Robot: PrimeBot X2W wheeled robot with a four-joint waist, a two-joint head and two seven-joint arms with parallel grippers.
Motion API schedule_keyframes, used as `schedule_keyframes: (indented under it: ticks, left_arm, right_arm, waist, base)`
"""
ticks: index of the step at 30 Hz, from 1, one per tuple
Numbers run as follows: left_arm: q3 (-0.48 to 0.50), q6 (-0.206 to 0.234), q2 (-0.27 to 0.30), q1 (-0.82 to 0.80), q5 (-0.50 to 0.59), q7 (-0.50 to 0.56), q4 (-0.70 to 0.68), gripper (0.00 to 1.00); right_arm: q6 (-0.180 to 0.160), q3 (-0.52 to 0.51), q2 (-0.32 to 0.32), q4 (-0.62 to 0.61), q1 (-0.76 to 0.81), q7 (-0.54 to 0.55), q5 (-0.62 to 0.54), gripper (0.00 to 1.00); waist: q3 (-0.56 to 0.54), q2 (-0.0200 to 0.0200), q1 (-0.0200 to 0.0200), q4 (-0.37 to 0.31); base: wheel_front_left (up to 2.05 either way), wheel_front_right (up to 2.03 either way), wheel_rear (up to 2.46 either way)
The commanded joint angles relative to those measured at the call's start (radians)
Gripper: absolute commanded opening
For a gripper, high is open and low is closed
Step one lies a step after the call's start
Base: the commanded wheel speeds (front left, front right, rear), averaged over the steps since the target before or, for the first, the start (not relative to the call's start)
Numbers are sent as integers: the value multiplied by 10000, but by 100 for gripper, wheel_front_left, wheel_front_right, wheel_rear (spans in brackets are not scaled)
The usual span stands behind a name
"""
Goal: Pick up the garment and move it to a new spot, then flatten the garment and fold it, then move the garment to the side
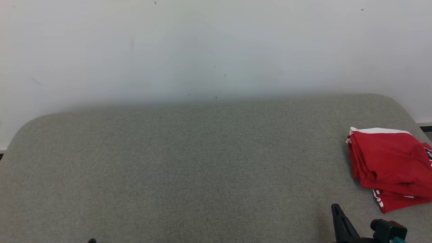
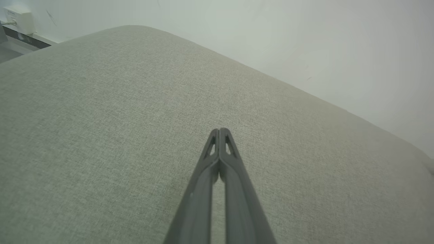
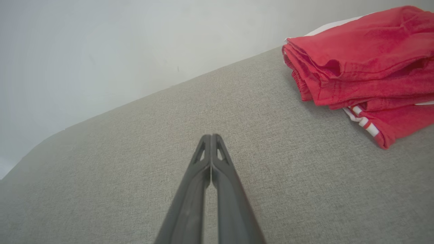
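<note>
The garment (image 1: 391, 168) is red with white trim and lies folded in a compact stack at the far right of the grey fabric surface (image 1: 189, 168). It also fills the upper right of the right wrist view as the garment (image 3: 362, 57). My right gripper (image 1: 334, 206) sits at the bottom right, below and left of the stack, apart from it. In its own view the right gripper (image 3: 211, 136) is shut with nothing between the fingers. My left gripper (image 2: 219, 130) is shut too, empty, hovering over bare fabric; its tip (image 1: 91, 240) just peeks in at the bottom left.
A pale wall (image 1: 216, 50) stands right behind the surface's rounded far edge. A white box (image 2: 18, 18) sits on the wall near the floor, past the surface's left corner.
</note>
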Motion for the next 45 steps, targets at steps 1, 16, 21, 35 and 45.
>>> schedule_keyframes:
  ticks: [1, 16, 21, 35, 45]
  left_arm:
    - [15, -22, 46, -289, -407, 75, -181, 0]
    - [13, -108, 59, -705, -2792, 672, -259, 0]
    - [17, -138, 63, -831, -3507, 851, -276, 0]
    - [32, -200, 73, -1165, -5302, 1324, -318, 0]
    - [40, -253, 79, -1366, -6443, 1620, -343, 0]
  right_arm:
    - [1, -102, 10, -230, -284, 75, 417, 0]
    - [2, -466, 139, -607, -399, 672, 2766, 0]
    - [2, -578, 178, -716, -438, 854, 3467, 0]
    - [3, -864, 276, -990, -518, 1315, 5235, 0]
    - [4, -1047, 342, -1160, -578, 1607, 6356, 0]
  waist:
    - [11, -1, 0, 5]
    - [122, -1, 0, 59]
    - [159, -1, 0, 77]
    - [262, -1, 0, 127]
    - [336, -1, 0, 162]
  base:
    - [0, 0, 0]
    - [0, 0, 0]
    - [0, 0, 0]
    - [0, 0, 0]
    - [0, 0, 0]
